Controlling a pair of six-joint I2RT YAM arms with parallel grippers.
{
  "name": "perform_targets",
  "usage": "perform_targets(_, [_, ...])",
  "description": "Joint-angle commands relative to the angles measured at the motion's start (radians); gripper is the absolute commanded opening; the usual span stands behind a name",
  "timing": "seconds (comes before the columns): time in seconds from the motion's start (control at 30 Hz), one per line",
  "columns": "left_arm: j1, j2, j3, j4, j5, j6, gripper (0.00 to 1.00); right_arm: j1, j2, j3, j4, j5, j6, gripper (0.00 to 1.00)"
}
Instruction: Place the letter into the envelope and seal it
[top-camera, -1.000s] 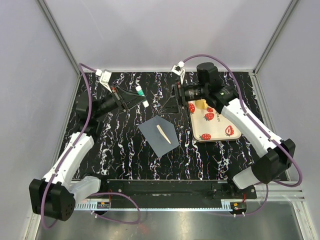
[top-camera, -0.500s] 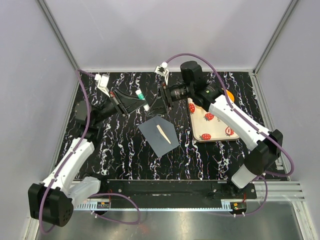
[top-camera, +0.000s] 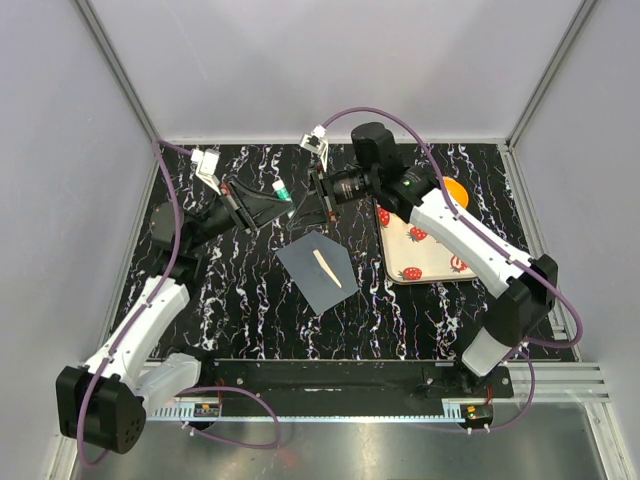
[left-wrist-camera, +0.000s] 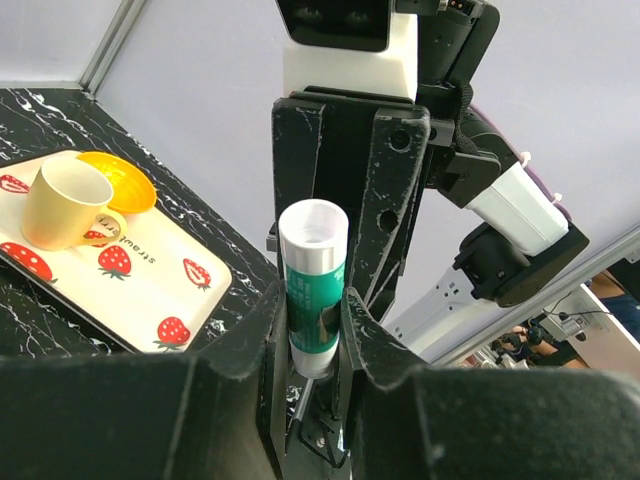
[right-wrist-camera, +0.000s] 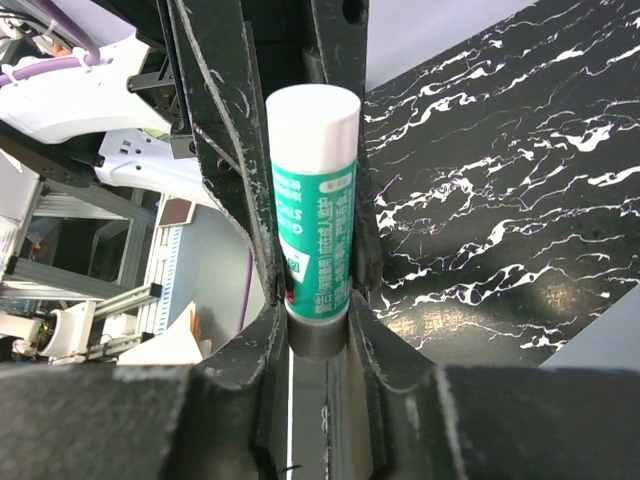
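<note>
The dark grey envelope (top-camera: 318, 268) lies flat mid-table, with a narrow tan strip of the letter (top-camera: 328, 268) showing on it. Behind it, both grippers meet on a green-and-white glue stick (top-camera: 283, 188) held above the table. My left gripper (left-wrist-camera: 315, 300) is shut on the glue stick's (left-wrist-camera: 313, 285) green body. From the opposite side, my right gripper (right-wrist-camera: 318, 320) pinches the dark end of the glue stick (right-wrist-camera: 313, 210). The stick's white end points toward the right wrist camera.
A strawberry-printed tray (top-camera: 432, 262) sits right of the envelope. It carries a beige cup (left-wrist-camera: 65, 205) and an orange bowl (top-camera: 455, 190). The right arm stretches over the tray's back edge. Grey walls enclose the black marbled table (top-camera: 240, 300).
The right gripper swung left to the glue stick and closed on it. The left gripper kept its hold and shifted slightly right.
</note>
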Motion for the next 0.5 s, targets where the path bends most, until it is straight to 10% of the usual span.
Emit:
perform_targets(0.0, [-0.005, -0.028, -0.004, 0.043, -0.001, 0.011, 0.05, 0.007, -0.015, 0.033, 0.029, -0.018, -0.004, 0.04])
perform_targets(0.13, [0.007, -0.042, 0.03, -0.104, 0.045, 0.08, 0.54, 0.008, -0.036, 0.019, -0.051, 0.0, -0.078, 0.0])
perform_targets(0.47, [0.093, -0.008, 0.3, -0.708, 0.284, 0.57, 0.58, 0.007, -0.076, 0.037, -0.503, 0.129, -0.498, 0.0])
